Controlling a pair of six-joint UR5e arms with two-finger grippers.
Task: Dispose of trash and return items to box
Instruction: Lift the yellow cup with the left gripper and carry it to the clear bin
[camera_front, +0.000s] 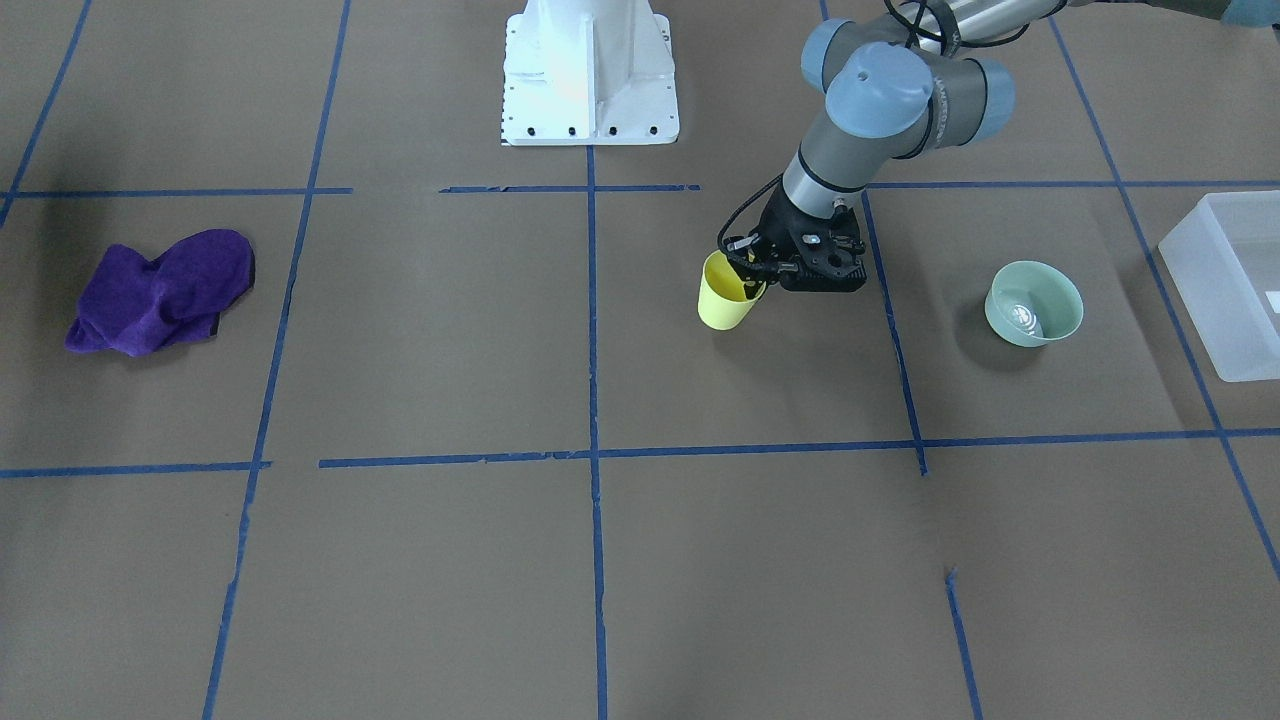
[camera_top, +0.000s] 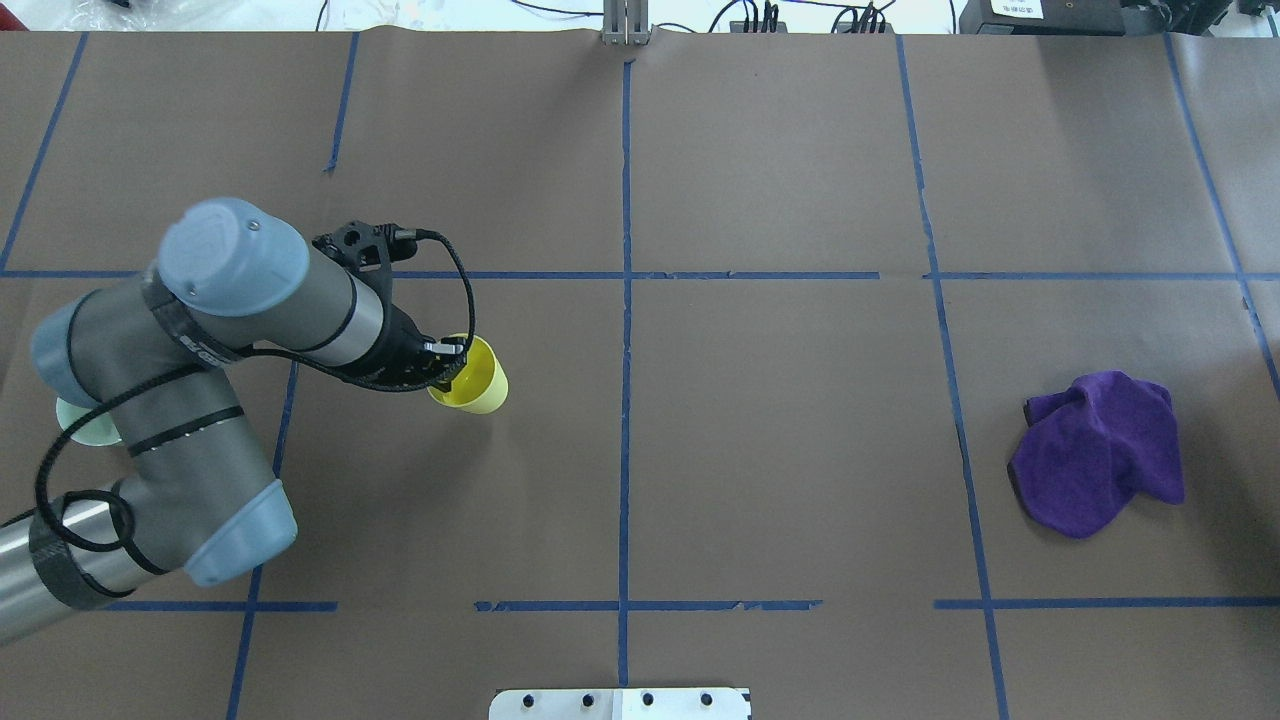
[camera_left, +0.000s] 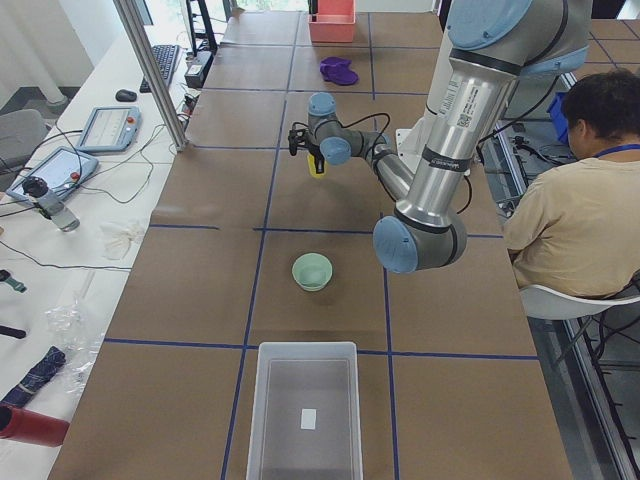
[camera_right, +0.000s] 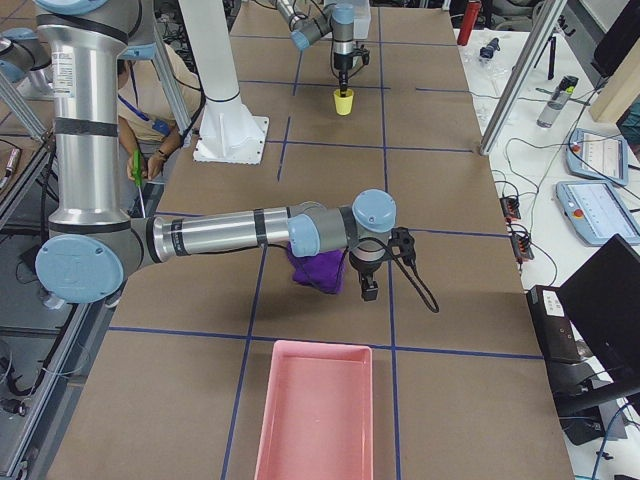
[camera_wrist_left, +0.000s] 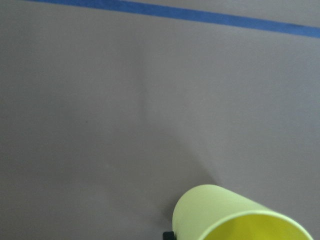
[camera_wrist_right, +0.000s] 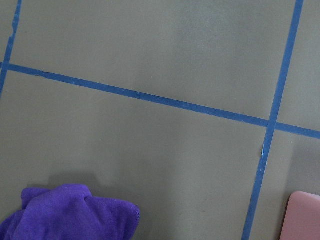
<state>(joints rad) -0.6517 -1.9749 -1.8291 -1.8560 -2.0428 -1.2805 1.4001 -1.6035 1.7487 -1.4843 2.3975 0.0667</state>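
Note:
The yellow cup (camera_front: 725, 296) is tilted near the table's middle, and my left gripper (camera_front: 748, 272) is shut on its rim, one finger inside and one outside. The cup also shows in the overhead view (camera_top: 474, 380) and low in the left wrist view (camera_wrist_left: 235, 215). I cannot tell whether its base touches the table. The mint-green bowl (camera_front: 1033, 303) stands upright between the cup and the frosted box (camera_front: 1225, 290). My right gripper (camera_right: 367, 288) hangs beside a purple cloth (camera_right: 318, 270); I cannot tell whether it is open or shut.
The purple cloth (camera_front: 160, 290) lies crumpled on the far side of the table from the box. A pink tray (camera_right: 315, 410) sits beyond it at the table's end. The white robot base (camera_front: 590, 70) stands at the table's edge. A seated person (camera_left: 580, 200) is behind the robot.

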